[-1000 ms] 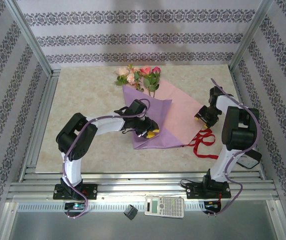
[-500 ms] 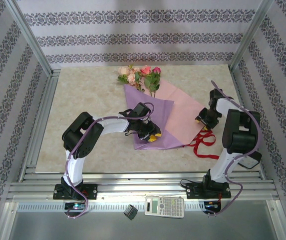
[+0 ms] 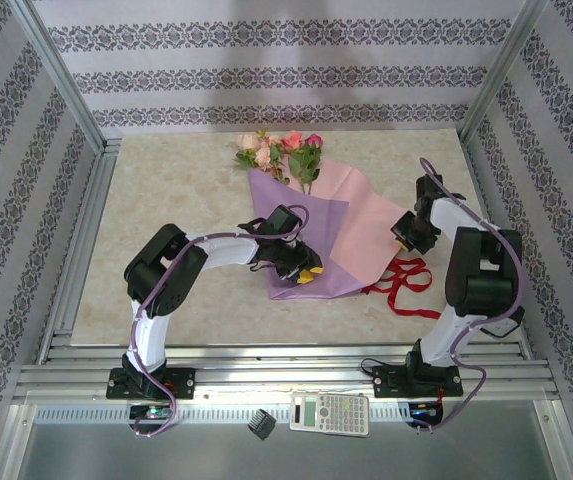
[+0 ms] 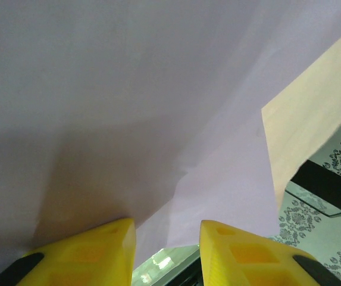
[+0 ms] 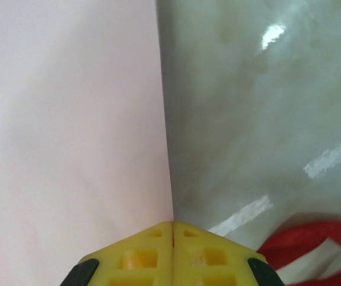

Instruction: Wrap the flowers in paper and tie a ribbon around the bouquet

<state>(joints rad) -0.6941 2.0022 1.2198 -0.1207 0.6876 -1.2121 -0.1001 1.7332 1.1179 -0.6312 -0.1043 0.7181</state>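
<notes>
**Ana:** What is over at 9 o'clock?

**Ben:** Only bare table [image 3: 166, 190]. The left arm reaches in from there. The left gripper [image 3: 306, 268] rests on the lilac flap of the paper [image 3: 361, 215], a little toward 6 o'clock from the table's middle.

**Ana:** How does its pincer stand?

**Ben:** Apart. On the left wrist camera the two yellow fingers [image 4: 99, 244] have a clear gap between them. The lilac sheet spreads just past their tips, and I can make out nothing caught in the gap.

**Ana:** And the flowers?

**Ben:** The flowers [image 3: 281, 150] lie at 12 o'clock, with the blooms toward the far wall. The stems run toward 6 o'clock, under the lilac flap. The sheet is folded over, so its pale pink face shows on the 3 o'clock side.

**Ana:** The right side?

**Ben:** The right gripper [image 3: 404, 230] is at the paper's 3 o'clock corner. Its fingers are pressed together, and their seam meets the pink edge. I cannot tell whether that edge is pinched.

**Ana:** The ribbon?

**Ben:** The ribbon [image 3: 406, 282] lies in loose red loops at 4 o'clock, just beside the paper's edge. It is near the right gripper, on its 6 o'clock side.
</notes>
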